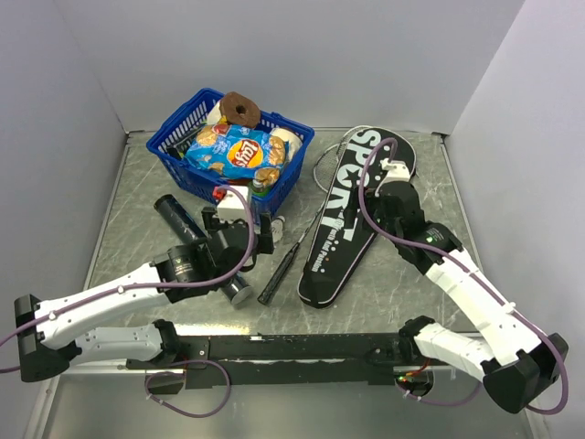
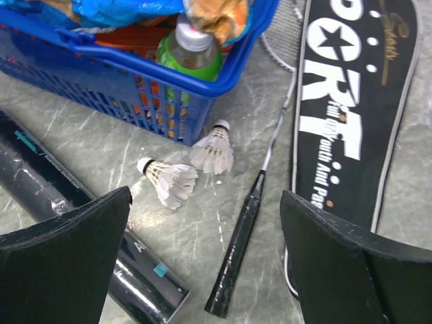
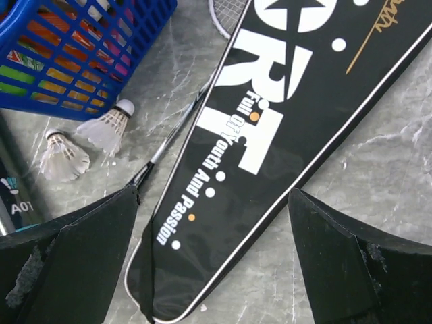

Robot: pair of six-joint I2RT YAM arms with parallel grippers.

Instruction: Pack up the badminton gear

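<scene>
Left claw (image 2: 204, 196) is nearer the loose racket (image 2: 237, 246), whose handle end points toward the arms.
Both claws are spread and empty. Left claw hovers over the racket's black handle on the desk (image 2: 101, 142), between dark tube (image 2: 40, 182) and SPORT bag (image 2: 351, 101). The shaft runs away rightward along the bag's edge, and the right claw (image 3: 214, 192) hovers over the bag.

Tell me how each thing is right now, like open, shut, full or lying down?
Bag: lying flat on the table.
Racket: lying flat, handle beside the bag.
Tube: lying on its side.
Shuttlecocks: two, lying on their sides.
Basket: upright, full of snacks.
Bottle: in the basket, cap on.
Left jaws: wide open, empty.
Right jaws: wide open, empty.
</scene>
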